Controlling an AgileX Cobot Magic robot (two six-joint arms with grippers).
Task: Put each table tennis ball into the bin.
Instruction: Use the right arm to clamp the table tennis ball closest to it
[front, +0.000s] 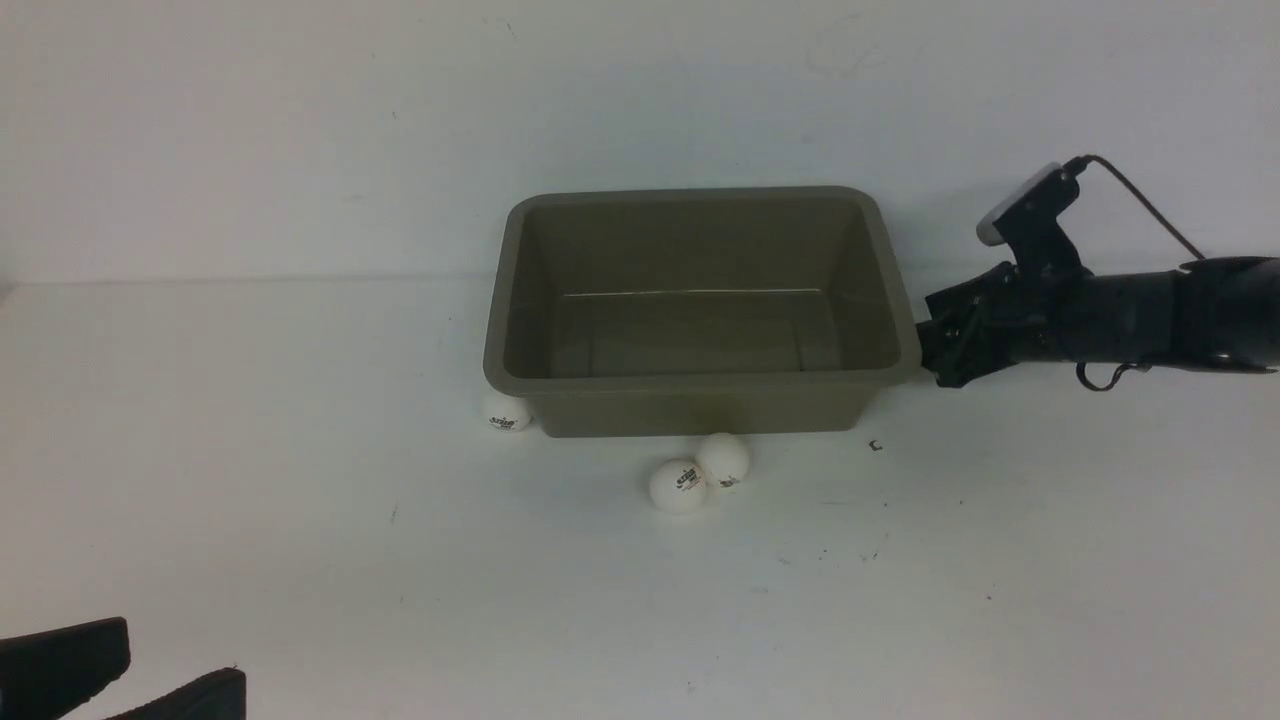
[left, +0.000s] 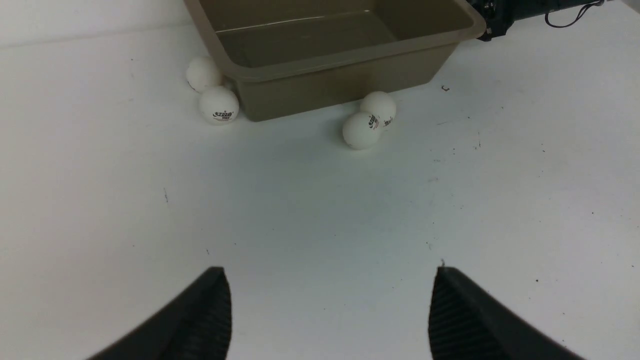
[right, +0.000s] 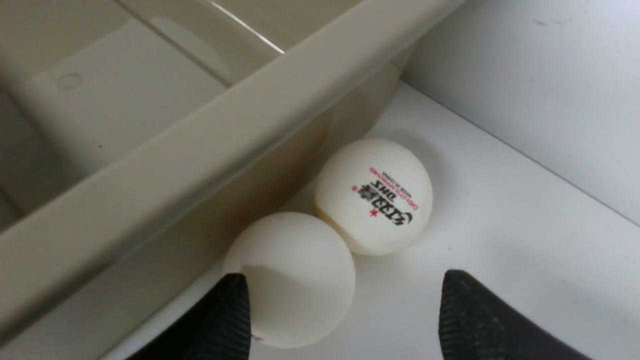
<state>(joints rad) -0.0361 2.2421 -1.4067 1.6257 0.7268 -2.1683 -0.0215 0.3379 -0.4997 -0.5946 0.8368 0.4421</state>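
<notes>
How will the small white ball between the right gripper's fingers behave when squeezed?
Probably rolls easily: the small white matte ball is a sphere on the flat white table, off-centre between the fingers of the open right gripper. The taupe plastic bin and the logo-marked white ball beside it may stop it escaping.

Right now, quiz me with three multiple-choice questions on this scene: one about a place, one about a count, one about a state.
1. Where is the right gripper relative to the bin?
A inside it
B at its right end
C at its left end
2. How many table tennis balls does the left wrist view show?
A two
B four
C seven
3. The bin is:
A empty
B half full
C overturned

Answers:
1 B, the front view shows it at that end.
2 B, two sit at the bin's corner and two in front.
3 A, its floor is bare.
</notes>
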